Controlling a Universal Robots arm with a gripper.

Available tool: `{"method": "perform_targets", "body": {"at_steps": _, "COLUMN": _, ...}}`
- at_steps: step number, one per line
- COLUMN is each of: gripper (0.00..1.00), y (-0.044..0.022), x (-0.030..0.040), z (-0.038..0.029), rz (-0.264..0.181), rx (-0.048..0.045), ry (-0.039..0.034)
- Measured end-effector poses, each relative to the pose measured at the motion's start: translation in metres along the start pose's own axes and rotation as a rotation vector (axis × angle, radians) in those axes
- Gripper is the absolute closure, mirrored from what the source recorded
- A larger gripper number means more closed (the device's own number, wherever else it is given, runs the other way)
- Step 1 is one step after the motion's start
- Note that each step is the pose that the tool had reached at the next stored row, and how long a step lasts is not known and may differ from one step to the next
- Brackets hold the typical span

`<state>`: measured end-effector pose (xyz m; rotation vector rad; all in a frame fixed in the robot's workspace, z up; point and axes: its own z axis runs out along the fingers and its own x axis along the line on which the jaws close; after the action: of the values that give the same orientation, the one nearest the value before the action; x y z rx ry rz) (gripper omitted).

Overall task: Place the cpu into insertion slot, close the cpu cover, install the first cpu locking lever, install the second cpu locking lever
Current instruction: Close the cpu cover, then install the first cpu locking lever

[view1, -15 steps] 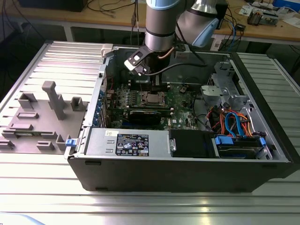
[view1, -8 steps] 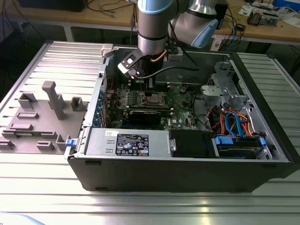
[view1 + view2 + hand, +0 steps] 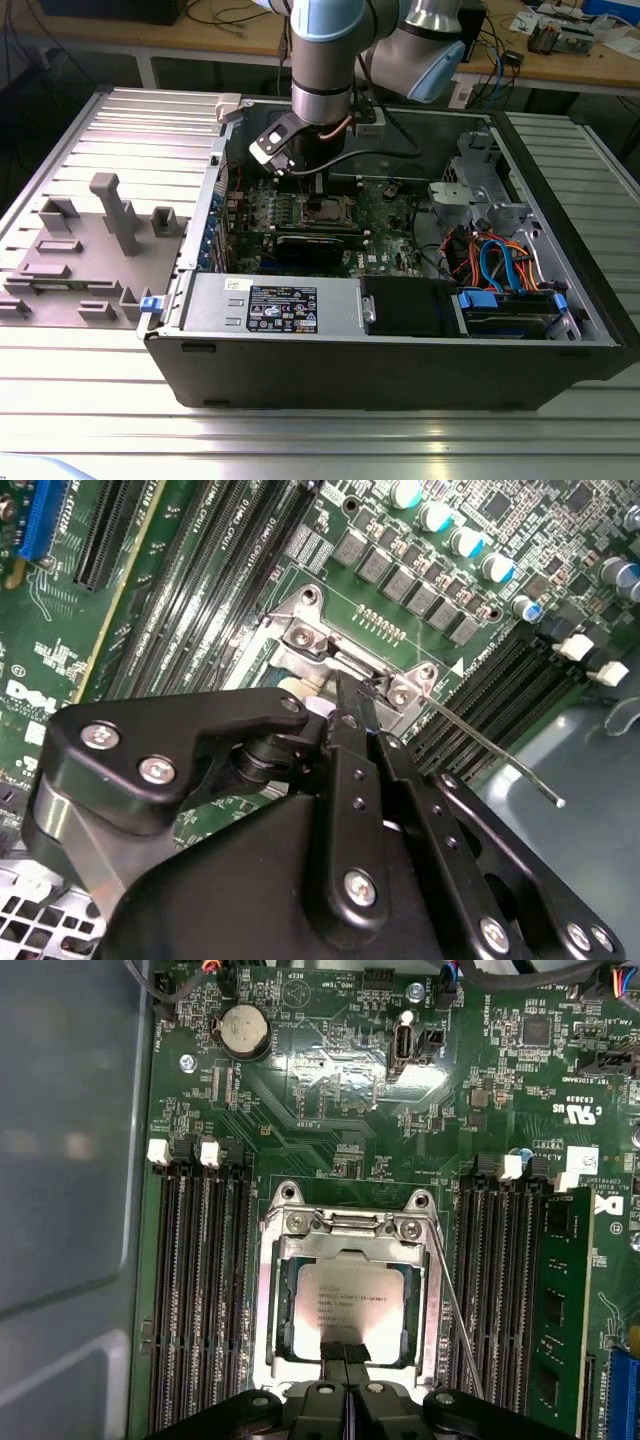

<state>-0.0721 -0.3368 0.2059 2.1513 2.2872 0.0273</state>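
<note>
Showing cpu (image 3: 345, 1295) framed by cpu cover (image 3: 270, 1300), closed claw (image 3: 345, 1350) at its edge, first wrist view; second wrist view adding locking lever (image 3: 490, 745) free end.

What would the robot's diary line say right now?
gripper: shut, tips at cpu edge | cpu cover: down around cpu | locking lever: free, unlatched

A ribbed silver metal table (image 3: 320, 445) bears an open black computer case (image 3: 400, 375) at centre, a grey moulded fixture (image 3: 90, 255) at left.
</note>
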Motion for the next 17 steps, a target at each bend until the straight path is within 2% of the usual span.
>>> {"method": "perform_targets", "body": {"at_steps": 2, "gripper": 0.89, "y": 0.0001, "x": 0.0001, "z": -0.0015, "rz": 0.000, "rx": -0.0002, "ry": 0.0003}}
{"method": "perform_targets", "body": {"at_steps": 4, "gripper": 0.89, "y": 0.0005, "x": 0.0001, "z": -0.0062, "rz": 0.000, "rx": -0.0002, "ry": 0.0000}}
{"method": "perform_targets", "body": {"at_steps": 5, "gripper": 0.89, "y": 0.0182, "x": -0.0010, "z": -0.0058, "rz": 0.000, "rx": 0.0016, "ry": -0.0001}}
{"method": "perform_targets", "body": {"at_steps": 6, "gripper": 0.89, "y": 0.0241, "x": -0.0014, "z": -0.0056, "rz": 0.000, "rx": 0.0019, "ry": -0.0001}}
{"method": "perform_targets", "body": {"at_steps": 17, "gripper": 0.89, "y": 0.0256, "x": -0.0015, "z": -0.0056, "rz": 0.000, "rx": 0.0019, "ry": -0.0001}}
